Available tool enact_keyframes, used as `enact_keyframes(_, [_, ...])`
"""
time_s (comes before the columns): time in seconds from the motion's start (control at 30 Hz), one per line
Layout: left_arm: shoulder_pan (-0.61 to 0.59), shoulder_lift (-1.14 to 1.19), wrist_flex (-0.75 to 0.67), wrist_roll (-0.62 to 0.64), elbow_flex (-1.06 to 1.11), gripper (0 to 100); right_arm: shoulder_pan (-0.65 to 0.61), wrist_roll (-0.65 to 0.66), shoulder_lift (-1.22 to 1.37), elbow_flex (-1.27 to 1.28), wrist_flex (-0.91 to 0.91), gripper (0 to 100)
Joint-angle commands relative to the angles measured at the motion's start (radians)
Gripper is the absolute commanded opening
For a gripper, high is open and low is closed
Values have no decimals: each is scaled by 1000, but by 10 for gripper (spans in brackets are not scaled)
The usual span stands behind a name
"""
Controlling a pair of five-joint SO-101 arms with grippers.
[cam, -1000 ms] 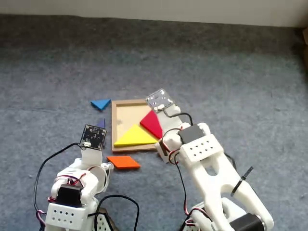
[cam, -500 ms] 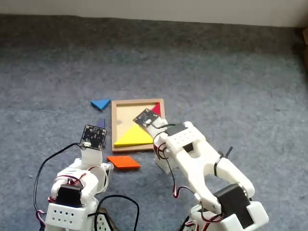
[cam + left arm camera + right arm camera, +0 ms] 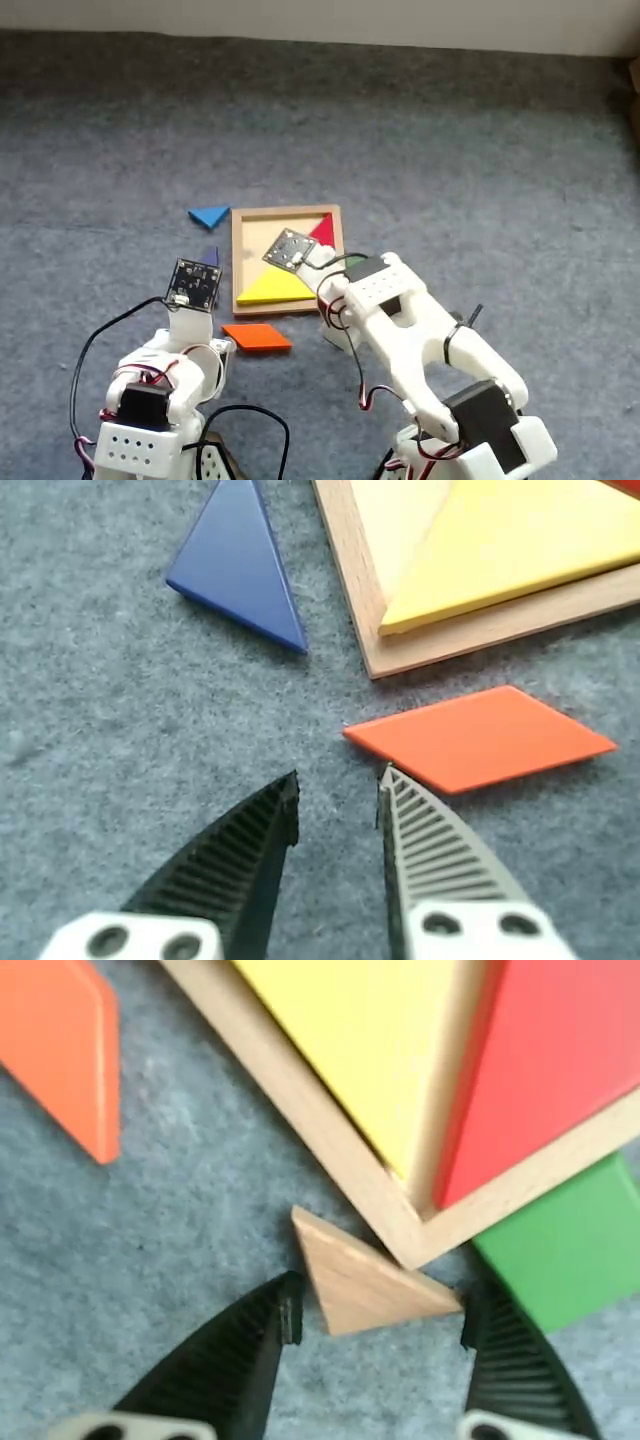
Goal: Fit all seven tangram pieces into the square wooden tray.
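High view: the square wooden tray (image 3: 237, 262) holds the yellow triangle (image 3: 272, 288) and the red triangle (image 3: 324, 231); the orange parallelogram (image 3: 257, 337) lies just outside it. Left wrist view: the left gripper (image 3: 338, 780), narrowly open and empty, hangs near the tray's corner. Right wrist view: the right gripper (image 3: 380, 1318) is wide open around a tan triangle (image 3: 365, 1280) that touches the tray's corner.

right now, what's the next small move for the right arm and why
Probably close the right gripper on the wooden triangle. Its open jaws straddle that piece, one on each side, and it lies flat on the carpet just outside the tray corner, not yet fitted in.
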Motion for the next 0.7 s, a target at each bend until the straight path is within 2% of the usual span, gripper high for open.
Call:
enact_keyframes(0.0, [16, -36, 3, 6, 19, 146, -8, 14, -4, -8, -35, 259])
enact_keyframes(0.17, [16, -36, 3, 6, 19, 146, -8, -69, -4, -5, -122, 252])
enact_keyframes(0.4, [16, -36, 3, 6, 19, 146, -7, -69, -7, -2, -122, 116])
enact_keyframes(0.67, [16, -36, 3, 6, 19, 146, 10, -78, -16, -12, 16, 98])
